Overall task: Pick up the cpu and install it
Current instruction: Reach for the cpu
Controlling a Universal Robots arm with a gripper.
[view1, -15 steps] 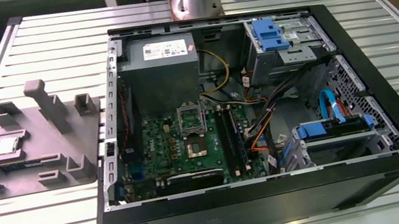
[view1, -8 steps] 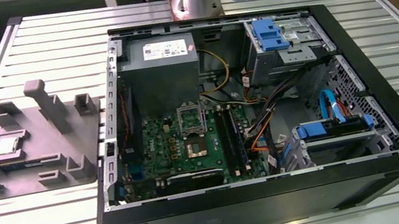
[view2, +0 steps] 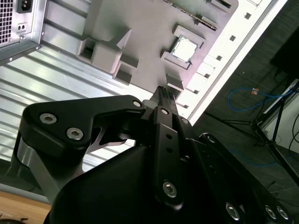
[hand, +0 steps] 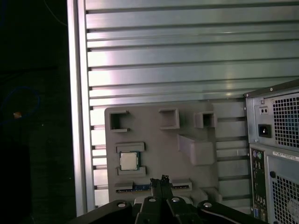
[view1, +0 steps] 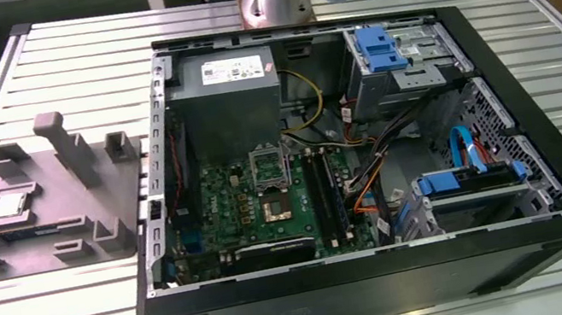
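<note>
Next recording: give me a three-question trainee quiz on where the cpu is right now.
1. True or false: the cpu is already seated in the motherboard socket.
2. The cpu rests on: A) the grey fixture plate; B) the bare slatted table; C) the power supply.
3. Fill in: in the exterior view, the fixture plate lies on the computer case's ____ side.
Key: 1 false; 2 A; 3 left.

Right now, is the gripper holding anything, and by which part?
Nothing is held; the cpu lies in the grey holder, apart from the gripper.
</note>
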